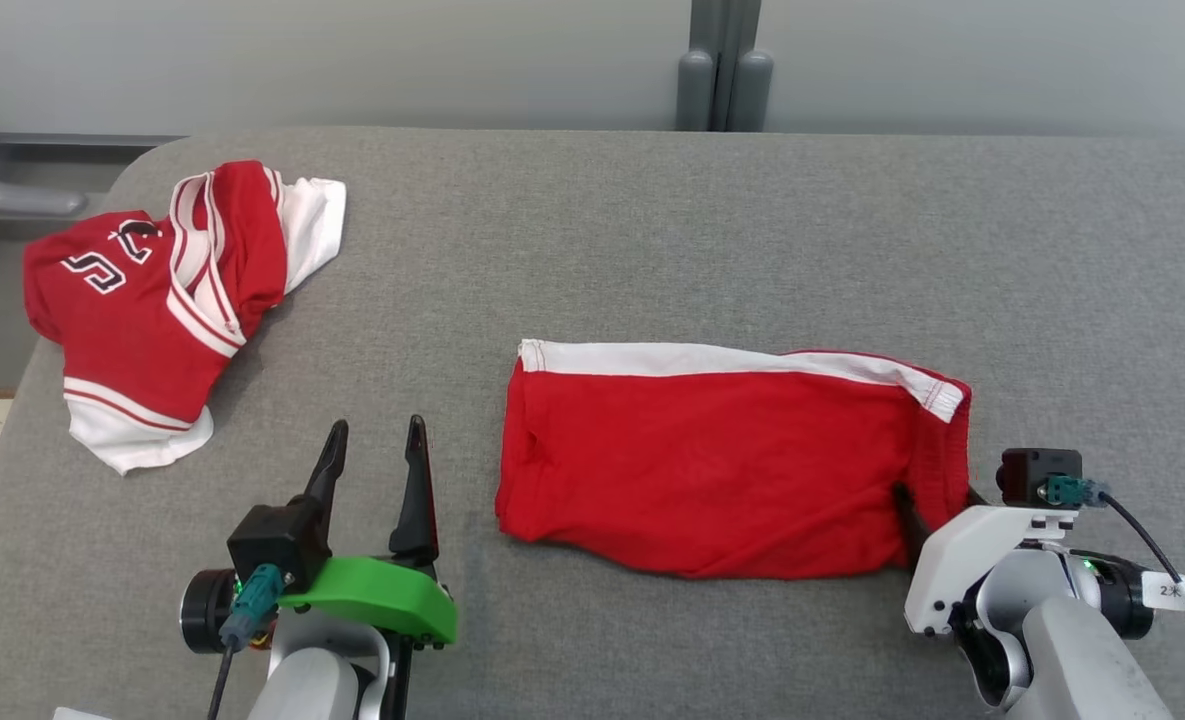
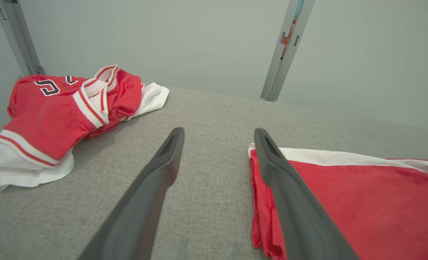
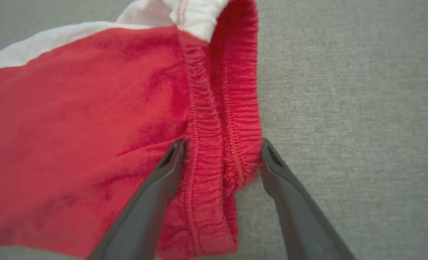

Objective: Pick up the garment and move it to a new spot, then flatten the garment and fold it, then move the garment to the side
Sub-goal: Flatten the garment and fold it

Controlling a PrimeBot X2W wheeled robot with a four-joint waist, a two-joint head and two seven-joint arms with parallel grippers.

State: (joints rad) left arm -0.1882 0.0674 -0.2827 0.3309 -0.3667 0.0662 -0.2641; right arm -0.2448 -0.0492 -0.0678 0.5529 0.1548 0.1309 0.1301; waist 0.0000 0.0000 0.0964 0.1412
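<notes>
The garment, red shorts with a white side stripe, lies folded flat on the grey table, right of centre. My right gripper is open at the shorts' right end, its two fingers straddling the gathered elastic waistband. In the head view its left fingertip is in plain view on top of the cloth, the right one at the waistband's outer edge. My left gripper is open with nothing in it, over bare table just left of the shorts; its right finger overlaps the shorts' left edge in the left wrist view.
A crumpled red and white jersey lies at the table's far left corner, partly over the edge, and appears as the jersey at the left. A grey post stands behind the table against the wall.
</notes>
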